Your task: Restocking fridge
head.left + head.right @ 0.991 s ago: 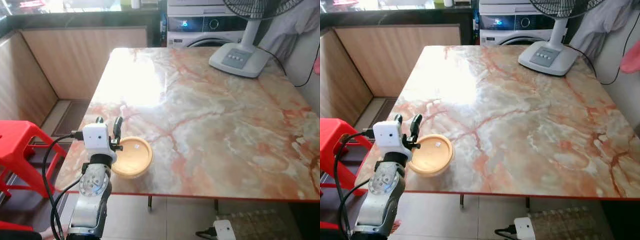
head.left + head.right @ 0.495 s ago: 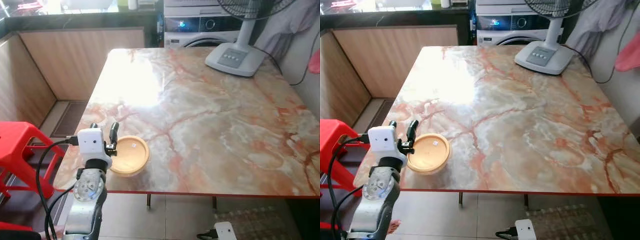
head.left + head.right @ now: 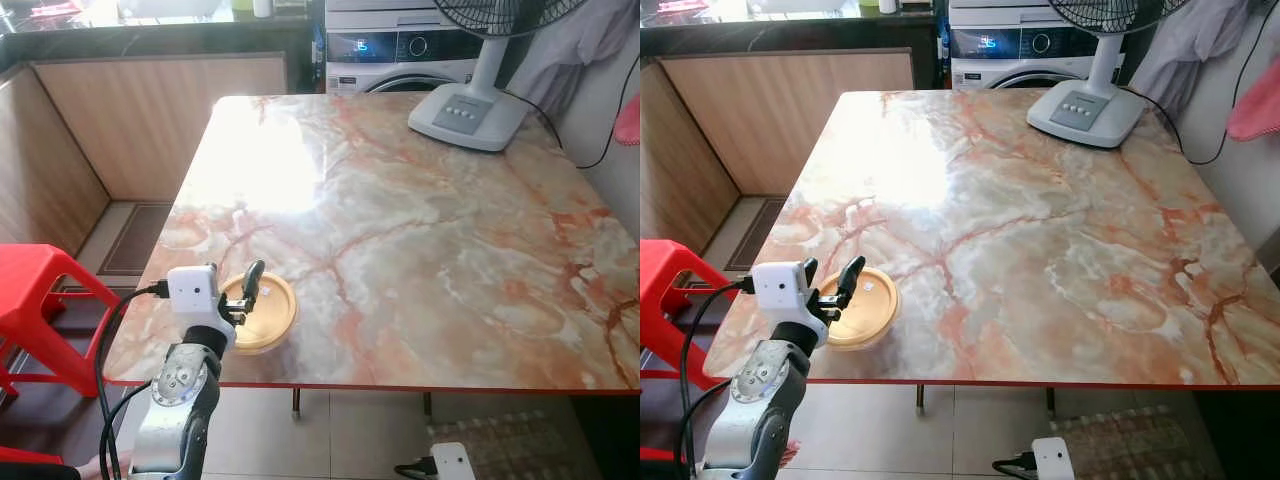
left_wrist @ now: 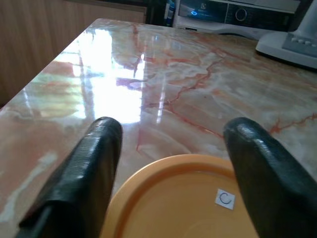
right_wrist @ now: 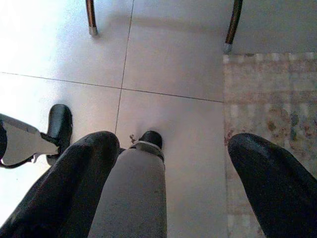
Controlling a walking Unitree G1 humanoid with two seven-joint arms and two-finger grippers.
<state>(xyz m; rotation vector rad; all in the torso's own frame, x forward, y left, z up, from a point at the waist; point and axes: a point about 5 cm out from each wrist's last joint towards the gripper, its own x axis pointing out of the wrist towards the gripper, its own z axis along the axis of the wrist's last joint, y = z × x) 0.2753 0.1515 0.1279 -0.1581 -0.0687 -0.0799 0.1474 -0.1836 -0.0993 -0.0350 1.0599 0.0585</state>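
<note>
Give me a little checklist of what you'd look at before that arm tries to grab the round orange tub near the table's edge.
1. Left gripper open: ok, its two black fingers are spread apart.
2. Fingers over the orange tub: ok, they straddle its lid in the left wrist view.
3. Fingers touching the tub: cannot tell from these pictures.
4. Tub's lid seated: ok, it looks flat and closed.
5. Tub safe on the marble table: not ok, it sits close to the near edge.
6. Right gripper out of the way: ok, it hangs open over the tiled floor.
</note>
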